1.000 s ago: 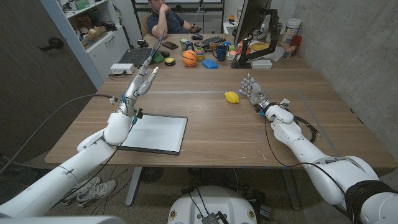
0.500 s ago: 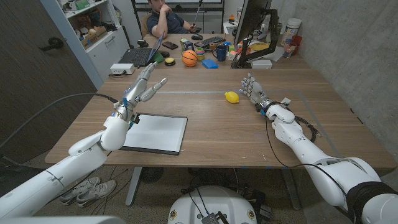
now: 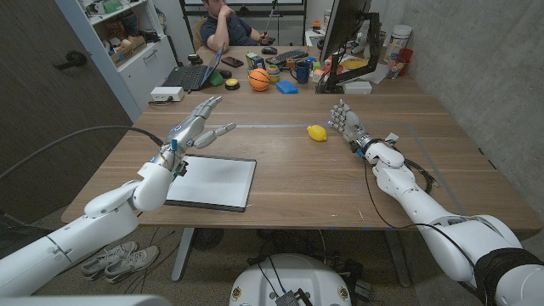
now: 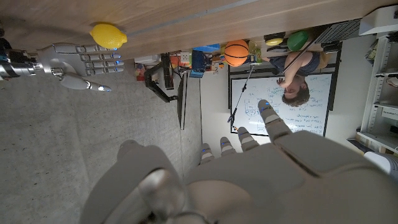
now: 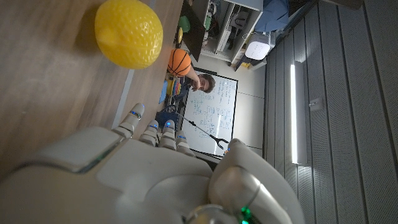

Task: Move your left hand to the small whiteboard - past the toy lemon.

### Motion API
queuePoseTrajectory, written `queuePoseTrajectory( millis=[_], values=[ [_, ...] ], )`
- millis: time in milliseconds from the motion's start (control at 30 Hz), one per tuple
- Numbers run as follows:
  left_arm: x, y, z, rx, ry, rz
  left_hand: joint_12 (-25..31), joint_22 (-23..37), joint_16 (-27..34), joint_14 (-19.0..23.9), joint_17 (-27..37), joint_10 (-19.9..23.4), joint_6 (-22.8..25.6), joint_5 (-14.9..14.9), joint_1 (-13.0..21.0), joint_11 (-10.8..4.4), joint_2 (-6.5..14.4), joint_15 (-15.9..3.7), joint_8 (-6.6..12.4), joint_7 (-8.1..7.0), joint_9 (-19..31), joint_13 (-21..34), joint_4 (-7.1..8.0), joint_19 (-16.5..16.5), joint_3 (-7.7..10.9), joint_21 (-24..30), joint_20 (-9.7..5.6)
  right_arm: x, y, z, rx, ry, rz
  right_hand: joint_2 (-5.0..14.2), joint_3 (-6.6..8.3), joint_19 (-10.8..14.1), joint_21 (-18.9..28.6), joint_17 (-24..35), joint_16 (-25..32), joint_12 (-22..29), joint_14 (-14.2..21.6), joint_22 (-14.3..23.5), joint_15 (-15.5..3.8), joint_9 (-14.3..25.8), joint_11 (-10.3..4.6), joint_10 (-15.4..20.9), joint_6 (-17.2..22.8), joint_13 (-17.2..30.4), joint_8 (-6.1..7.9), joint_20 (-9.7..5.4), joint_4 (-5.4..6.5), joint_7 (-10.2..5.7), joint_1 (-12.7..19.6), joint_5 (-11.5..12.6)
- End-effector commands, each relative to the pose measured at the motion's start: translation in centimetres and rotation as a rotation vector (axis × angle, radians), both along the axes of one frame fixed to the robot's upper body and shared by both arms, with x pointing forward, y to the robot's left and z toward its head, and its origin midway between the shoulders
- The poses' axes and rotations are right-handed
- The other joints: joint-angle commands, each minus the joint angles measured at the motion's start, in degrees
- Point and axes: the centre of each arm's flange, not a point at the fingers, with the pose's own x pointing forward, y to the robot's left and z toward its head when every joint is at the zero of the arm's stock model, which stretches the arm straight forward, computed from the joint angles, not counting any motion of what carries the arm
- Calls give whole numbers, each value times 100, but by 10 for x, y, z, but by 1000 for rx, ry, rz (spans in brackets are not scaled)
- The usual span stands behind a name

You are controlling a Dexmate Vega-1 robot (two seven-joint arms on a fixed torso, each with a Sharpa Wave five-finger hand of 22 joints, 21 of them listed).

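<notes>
Since a second before, the left hand (image 3: 197,126) had swung a little toward the toy lemon (image 3: 316,132) and tipped lower, so its fingers (image 3: 223,130) now pointed across the table more than up. Everything else on the wooden table (image 3: 289,178) had stayed put.

No box or bowl sat near the hands. On the side of the toy lemon away from the robot, the table held a jumble of things: a blue mug (image 3: 302,71), a small basketball (image 3: 259,79) and an open laptop (image 3: 194,74). What the mug held could not be seen.

The left hand hung in the air with its fingers spread apart and nothing in them. It was just past the far corner of the small whiteboard (image 3: 212,182), on the side away from the toy lemon. The small whiteboard lay flat on the table, well apart from the toy lemon and nearer the robot, and the hand was not touching it.

The right hand (image 3: 344,121) stood just beside the toy lemon with a small gap between them. Its fingers were straight, close side by side, and held nothing. The left wrist view showed the toy lemon (image 4: 108,35) right by that hand (image 4: 78,62).

A person (image 3: 228,25) sat behind the table, far beyond the toy lemon.
</notes>
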Motion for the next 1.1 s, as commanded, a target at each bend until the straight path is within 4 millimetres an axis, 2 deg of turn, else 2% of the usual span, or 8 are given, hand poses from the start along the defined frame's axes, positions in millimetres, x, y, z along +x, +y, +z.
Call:
queuePoseTrajectory(
  millis=[33, 200, 400, 767, 1100],
  values=[
    [-8, -1, -8, 82, 63, 55, 18, 14, 32, 6, 14, -50, -454, 24, 87, -76, -21, -10, 49, -8, 21, 10, -52, 32, -29, -6, 33, 1, -1, 2, 4, -8, -2, 37, -26, 8, -11, 14, -20, 10, 31, 28, 5, 16, 33, 16, -26, 27, 39, 8, 11, 13, -75, 30],
    [-11, 0, -10, 99, 74, 69, -6, 5, 29, -5, 12, -120, -388, 24, 146, -97, -41, -2, 81, -9, 25, 4, -84, 16, -42, -33, 23, 1, -1, 3, 7, -10, -3, 32, -33, 10, -17, 15, -19, 9, 35, 28, 1, 16, 29, 15, -33, 27, 36, 9, 14, 12, -85, 29],
    [-15, 0, -12, 120, 78, 83, 46, -2, 37, 11, 11, 17, -292, 24, 214, -126, -59, -25, 121, -9, 32, -3, -120, 18, -58, -54, -1, 1, 1, 5, 2, -19, 1, 25, -42, 10, -26, 16, -21, 8, 32, 28, 10, 14, 25, 14, -39, 27, 33, 8, 17, 13, -99, 28],
    [-18, 3, -18, 148, 140, 111, 43, -7, 39, 13, 9, 34, -229, 26, 295, -124, -74, -57, 141, -12, 33, -6, -160, 51, -70, -61, 41, -1, 2, 4, 2, -24, 0, 17, -56, 17, -39, 17, -17, 10, 45, 29, -9, 14, 26, 22, -41, 27, 33, 10, 21, 6, -118, 29],
    [-18, 4, -18, 163, 220, 134, 144, -18, 151, 368, 1, 465, -82, 34, 511, -92, -112, -84, 172, -12, 34, -12, -260, 441, -118, -1, 48, -5, 2, 3, 7, -29, -4, 10, -68, 14, -53, 17, -17, 8, 48, 29, 3, 14, 21, 17, -44, 27, 33, 9, 23, 7, -135, 29]
  ],
)
